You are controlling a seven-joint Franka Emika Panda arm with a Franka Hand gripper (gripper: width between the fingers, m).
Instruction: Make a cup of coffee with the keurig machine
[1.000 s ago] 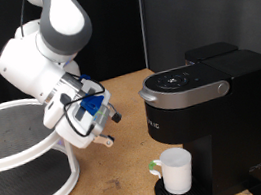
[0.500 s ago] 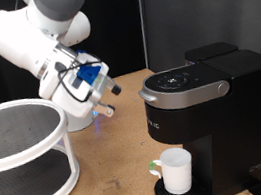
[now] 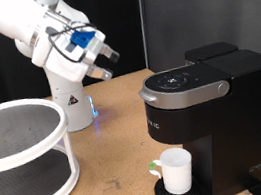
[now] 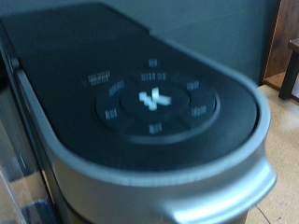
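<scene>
Cup (image 3: pixel 176 171) sits on the keurig machine (image 3: pixel 210 114) drip tray. Gripper (image 3: pixel 107 63) hangs above the machine's left; its opening is unclear. Descending off-centre risks missing the buttons (image 4: pixel 152 100).

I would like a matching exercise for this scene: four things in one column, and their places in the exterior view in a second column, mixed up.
Things:
1. cup
2. gripper
3. keurig machine
4. white two-tier round rack

Places:
A. at the exterior view's left edge
B. on the circular drip tray under the brewer head
C. raised in the air, toward the exterior view's top left
D. on the table at the exterior view's right

Pairs: 1-B, 2-C, 3-D, 4-A
</scene>
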